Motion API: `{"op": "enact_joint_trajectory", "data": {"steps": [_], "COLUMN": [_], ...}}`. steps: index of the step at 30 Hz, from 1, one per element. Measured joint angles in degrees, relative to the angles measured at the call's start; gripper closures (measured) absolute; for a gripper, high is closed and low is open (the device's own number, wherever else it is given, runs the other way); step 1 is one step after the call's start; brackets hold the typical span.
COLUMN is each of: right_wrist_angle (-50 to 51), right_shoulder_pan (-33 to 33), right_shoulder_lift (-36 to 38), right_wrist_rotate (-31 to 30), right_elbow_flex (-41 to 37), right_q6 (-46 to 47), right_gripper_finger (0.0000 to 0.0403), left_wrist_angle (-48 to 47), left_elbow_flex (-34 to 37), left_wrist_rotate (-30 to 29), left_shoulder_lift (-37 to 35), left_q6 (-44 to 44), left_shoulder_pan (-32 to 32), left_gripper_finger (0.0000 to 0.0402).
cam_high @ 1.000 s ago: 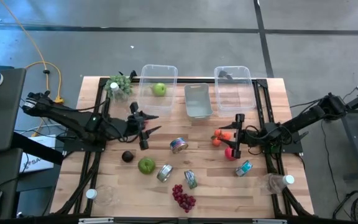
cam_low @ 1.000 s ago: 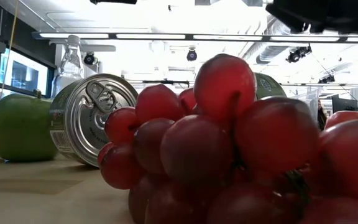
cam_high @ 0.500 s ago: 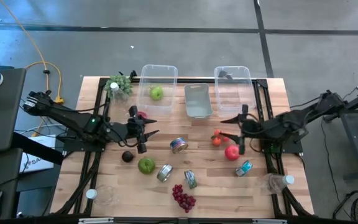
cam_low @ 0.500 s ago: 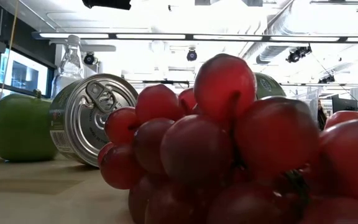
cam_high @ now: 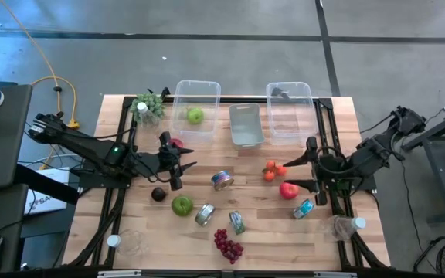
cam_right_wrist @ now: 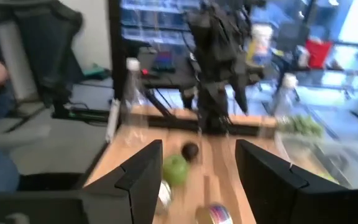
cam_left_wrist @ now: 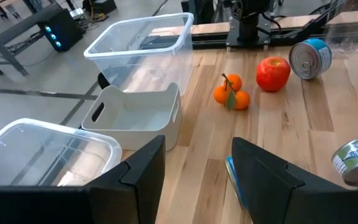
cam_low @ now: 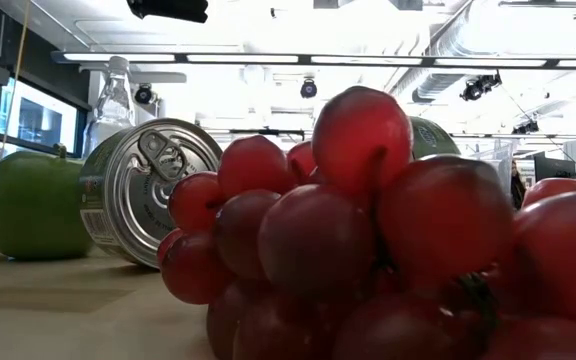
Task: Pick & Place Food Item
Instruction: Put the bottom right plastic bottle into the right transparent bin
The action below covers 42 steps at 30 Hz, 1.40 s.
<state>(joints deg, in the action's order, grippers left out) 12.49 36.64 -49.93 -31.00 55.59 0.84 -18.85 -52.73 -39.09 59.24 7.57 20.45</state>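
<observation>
A green apple (cam_high: 195,116) lies inside the left clear bin (cam_high: 197,87). My left gripper (cam_high: 188,158) hovers open and empty just near of that bin, pointing toward the table's right. A red apple (cam_high: 288,190) and three oranges (cam_high: 273,170) rest on the wood right of centre. My right gripper (cam_high: 303,171) hangs open and empty above the table, just right of them, pointing toward the table's left. In the left wrist view, the oranges (cam_left_wrist: 230,94) and red apple (cam_left_wrist: 272,71) show beyond my left gripper (cam_left_wrist: 194,180). My right gripper (cam_right_wrist: 197,180) faces a second green apple (cam_right_wrist: 176,169).
A grey bin (cam_high: 246,123) and a second clear bin (cam_high: 288,108) stand at the far side. A green plant, a dark fruit (cam_high: 158,194), a green apple (cam_high: 181,205), several cans (cam_high: 222,180), red grapes (cam_high: 228,245) and three bottles (cam_high: 346,225) lie around.
My right gripper has risen off the table beside the oranges and red apple, drawn back toward the right edge, and tipped from slanting down to nearly level. The green apple in the bin has shifted slightly. My left gripper has shifted a little.
</observation>
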Motion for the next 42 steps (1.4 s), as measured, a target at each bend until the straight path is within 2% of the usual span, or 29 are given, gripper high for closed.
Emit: {"op": "enact_joint_trajectory", "data": {"steps": [3,9,15,21,23,25,27,29,34,38,42], "right_wrist_angle": [-2.5,-2.44,-2.54,-0.6,0.98,3.28,9.17,17.28,36.75,52.68,69.39], "right_shoulder_pan": [0.01,0.02,0.02,0.02,0.31,1.72,3.83,5.81,8.17,8.09,7.41], "right_shoulder_lift": [-0.11,-0.11,-0.73,-0.94,-1.02,-1.2,-1.24,-1.93,-8.12,-15.09,-20.75], "right_wrist_rotate": [1.73,1.02,2.65,-0.1,-2.38,-7.25,-12.47,-14.75,-15.25,-9.76,-0.25], "right_elbow_flex": [-0.02,-0.02,-0.02,-0.04,0.01,1.25,4.91,9.93,22.51,32.11,40.88], "right_q6": [-2.36,-4.6,-7.07,-0.55,0.23,1.96,5.54,11.31,26.1,37.92,56.77], "right_gripper_finger": [0.0209,0.0195,0.0113,0.0018,0.0007,0.0013,0.0024,0.0035,0.0051,0.0055,0.0061], "left_wrist_angle": [0.0,-0.02,-0.04,-0.15,-0.15,-0.15,-0.15,-0.15,-0.15,-0.15,-0.13], "left_elbow_flex": [0.0,0.0,0.0,0.0,0.0,0.0,0.0,0.0,0.0,0.0,0.0], "left_wrist_rotate": [0.0,0.0,0.0,0.0,0.0,0.0,0.0,0.0,0.02,0.0,0.0], "left_shoulder_lift": [0.0,0.0,0.0,0.0,0.0,0.0,0.0,0.0,0.0,0.0,0.0], "left_q6": [-0.05,-0.22,-0.18,-0.16,-0.15,-0.02,-0.02,-0.02,-0.02,-0.02,0.88], "left_shoulder_pan": [0.0,0.0,0.0,0.0,0.0,0.0,0.0,0.0,0.0,-0.02,-0.02], "left_gripper_finger": [0.0224,0.0224,0.0224,0.0224,0.0224,0.0224,0.0224,0.0224,0.0224,0.0224,0.0224]}}
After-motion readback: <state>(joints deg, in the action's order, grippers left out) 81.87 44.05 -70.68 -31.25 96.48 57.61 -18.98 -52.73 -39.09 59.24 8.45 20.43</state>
